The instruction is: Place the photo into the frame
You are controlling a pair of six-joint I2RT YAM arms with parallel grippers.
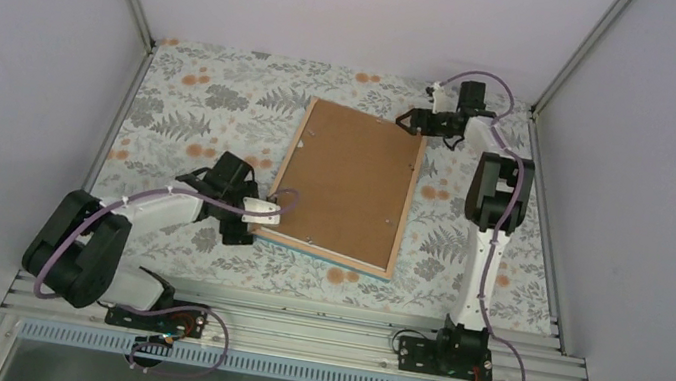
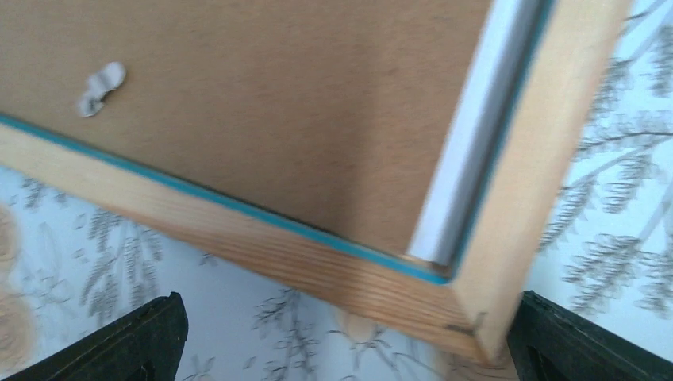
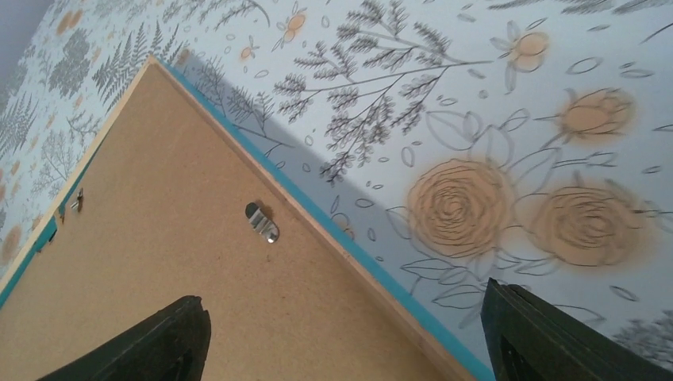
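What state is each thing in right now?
frame: face down on the table
backing board: lying in the frame's back
left gripper: open, at the frame's near-left corner
right gripper: open, above its far-right corner
photo: not visible

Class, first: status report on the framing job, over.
Frame face down, backing board in, photo unseen. Left fingers open at its near corner, right fingers open at far corner. Nothing blocking.

Arms stretched forward, left gripper (image 1: 275, 212) and right gripper (image 1: 410, 120) both apparently splayed wide.
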